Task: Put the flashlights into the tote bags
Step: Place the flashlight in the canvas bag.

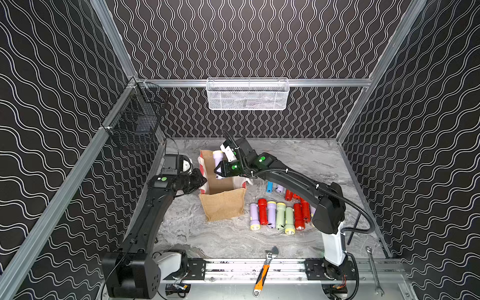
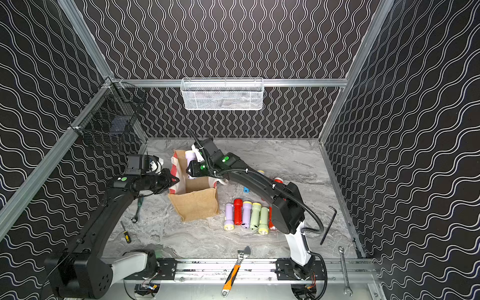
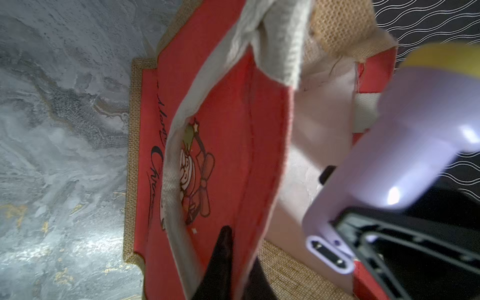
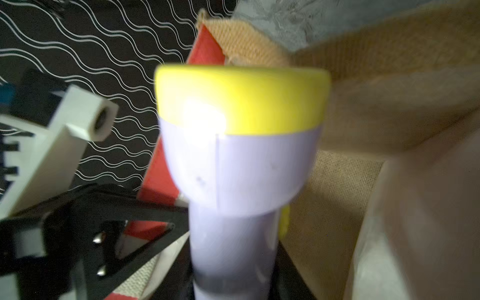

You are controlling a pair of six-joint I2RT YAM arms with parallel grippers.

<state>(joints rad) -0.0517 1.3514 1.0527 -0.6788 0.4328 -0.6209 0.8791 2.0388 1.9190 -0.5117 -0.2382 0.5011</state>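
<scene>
Insertion step: lilac flashlight is pinched by right gripper over open mouth of tote bag. Bag wall is clamped by left gripper, jaws pressed together. Next: flashlight to be lowered inside, then released. Other flashlights lie beside bag.

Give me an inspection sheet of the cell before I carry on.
Surface: marble table, no spills seen.
Job's things: bag upright, open; lilac flashlight at its mouth; other flashlights lying beside it.
Clutter: wrench, spanner at front edge; hex key, screwdriver on table.
Tools: left tool shut on bag rim; right tool shut on lilac flashlight.
Cables: conduit loops off right arm.
Surroundings: white basket, black basket on rails; wavy walls.
</scene>
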